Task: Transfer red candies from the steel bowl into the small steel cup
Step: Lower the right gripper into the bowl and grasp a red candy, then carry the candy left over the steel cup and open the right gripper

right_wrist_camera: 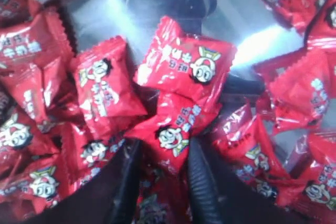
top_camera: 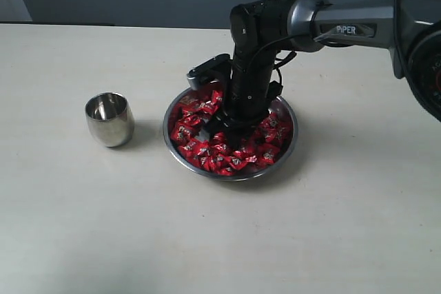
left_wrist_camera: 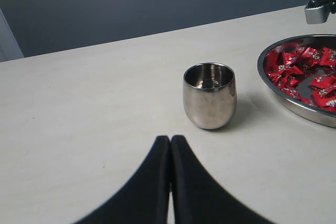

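One red candy (right_wrist_camera: 170, 136) lies between narrow-set fingers of the right claw (right_wrist_camera: 164, 150), grip uncertain; small steel cup (top_camera: 109, 119) stands well to its left, outside the steel bowl (top_camera: 167, 129).

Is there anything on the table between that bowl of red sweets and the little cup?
Nothing visible. Only bare table lies between the steel bowl and the small steel cup, which stands upright, mouth open.

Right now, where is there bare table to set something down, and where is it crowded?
In the exterior view, free: the broad table strip nearer the camera than cup and bowl, and the stretch left of the cup. The cup-bowl gap is bare but narrow. Crowded: the bowl, full of candies, with the right gripper down among them.
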Tool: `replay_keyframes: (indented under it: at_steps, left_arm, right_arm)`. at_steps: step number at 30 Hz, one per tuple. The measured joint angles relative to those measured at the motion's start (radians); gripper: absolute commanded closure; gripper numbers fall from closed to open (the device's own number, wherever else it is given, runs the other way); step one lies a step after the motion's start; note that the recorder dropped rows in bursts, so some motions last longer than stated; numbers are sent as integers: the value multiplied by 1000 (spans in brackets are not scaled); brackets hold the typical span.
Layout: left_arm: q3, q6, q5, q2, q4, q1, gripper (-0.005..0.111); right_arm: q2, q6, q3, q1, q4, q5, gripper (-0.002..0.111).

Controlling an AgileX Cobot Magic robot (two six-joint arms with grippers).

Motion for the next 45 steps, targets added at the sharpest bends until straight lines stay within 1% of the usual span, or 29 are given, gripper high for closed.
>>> replay_keyframes:
  at_steps: [2, 4, 5, 23, 28, 32, 35, 40, 45]
  left_arm:
    - [0, 0, 0, 0, 0, 0, 106]
    - [0, 0, 0, 0, 0, 0, 106]
    - [0, 0, 0, 0, 0, 0, 106]
    - [0, 0, 0, 0, 0, 0, 106]
    - [0, 0, 0, 0, 0, 0, 106]
    - [0, 0, 0, 0, 0, 0, 106]
    - [0, 0, 0, 0, 0, 0, 106]
    - [0, 0, 0, 0, 0, 0, 106]
    - [0, 0, 0, 0, 0, 0, 106]
  right_arm:
    - [0, 0, 0, 0, 0, -4, 101]
    - [0, 0, 0, 0, 0, -7, 106]
    - [0, 0, 0, 0, 0, -7, 107]
    - [-112, 0, 0, 0, 2, -35, 106]
    - [-126, -19, 0, 0, 73, -45, 106]
    - [-134, -93, 0, 13, 207, -120, 106]
    - [-134, -158, 0, 45, 305, -198, 106]
    - [-134, -199, 0, 117, 347, -353, 106]
    - [-104, -206, -54, 147, 352, -389, 106]
